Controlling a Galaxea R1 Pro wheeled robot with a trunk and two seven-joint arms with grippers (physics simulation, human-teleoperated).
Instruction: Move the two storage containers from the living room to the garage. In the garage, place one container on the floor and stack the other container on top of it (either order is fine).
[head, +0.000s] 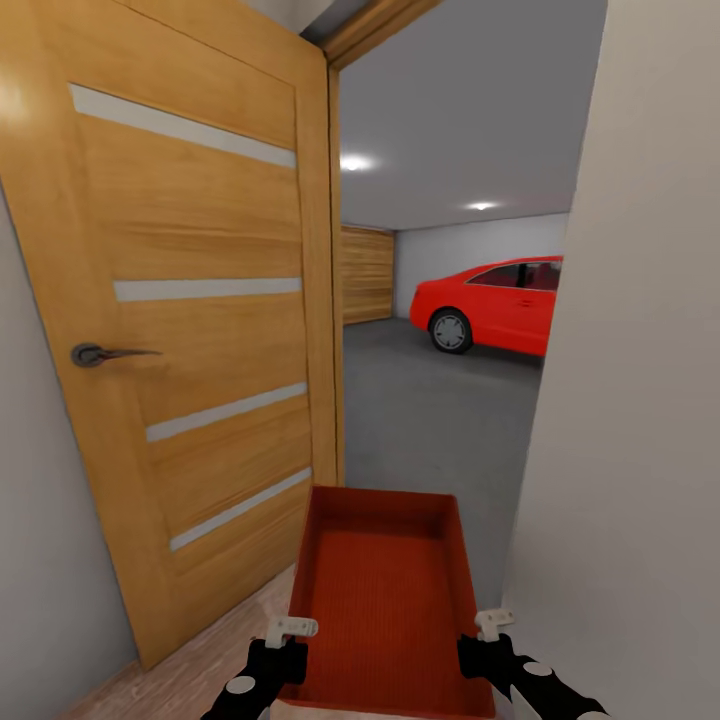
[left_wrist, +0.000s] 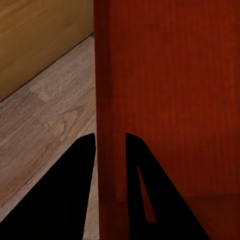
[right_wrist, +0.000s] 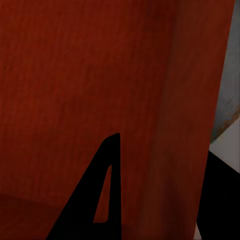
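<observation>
Both arms low at bottom of head view, forearms angled inward and forward. Left end effector (head: 290, 640) clamped over left wall of storage container (head: 385, 600), one finger (left_wrist: 65, 195) outside wall, other inside. Right end effector (head: 487, 633) clamped likewise over right wall, inner finger (right_wrist: 97, 200) against inside face. Wrists level, black housings, pale fingertips on rim.
</observation>
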